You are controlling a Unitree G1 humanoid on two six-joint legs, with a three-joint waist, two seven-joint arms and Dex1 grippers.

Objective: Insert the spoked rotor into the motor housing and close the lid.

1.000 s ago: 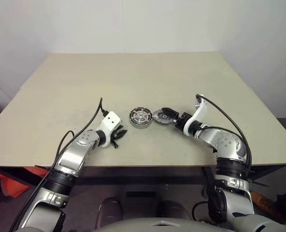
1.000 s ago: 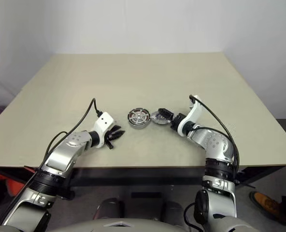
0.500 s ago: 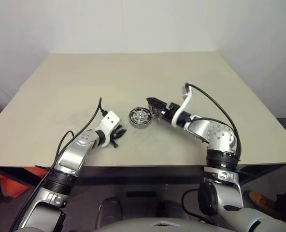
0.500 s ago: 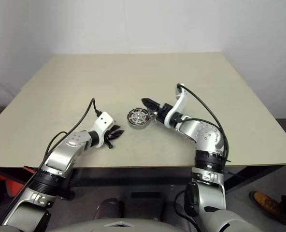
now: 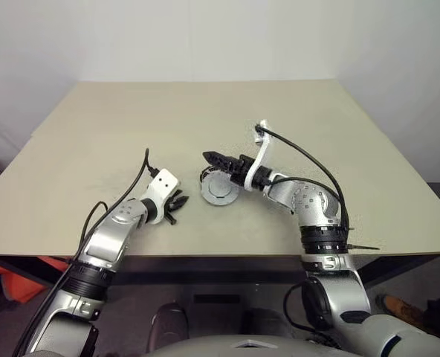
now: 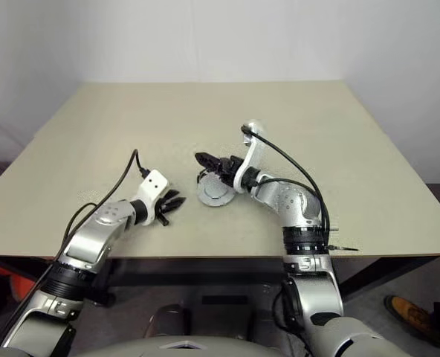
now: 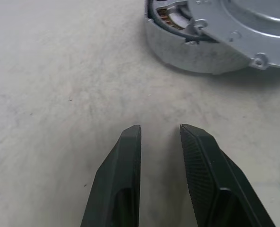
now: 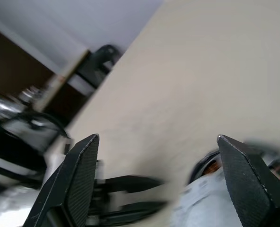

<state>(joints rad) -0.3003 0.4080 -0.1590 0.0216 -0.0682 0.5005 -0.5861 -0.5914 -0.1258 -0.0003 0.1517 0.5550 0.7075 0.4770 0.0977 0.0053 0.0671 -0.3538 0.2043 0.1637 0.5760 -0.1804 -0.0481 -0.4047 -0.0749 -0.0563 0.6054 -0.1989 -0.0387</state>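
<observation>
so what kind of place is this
Probably a robotics lab or test bench, not a home: a bare beige tabletop against plain white walls, holding just a small round grey motor housing with its dull grey lid resting askew on it.

Dull grey lid [image 7: 244, 23] over copper-coloured windings in the motor housing [image 7: 178, 40], on a plain beige table [image 5: 205, 111].

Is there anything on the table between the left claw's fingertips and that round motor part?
Nothing: the left wrist view shows bare table between the left gripper and the motor housing, the lid lying on it.
</observation>
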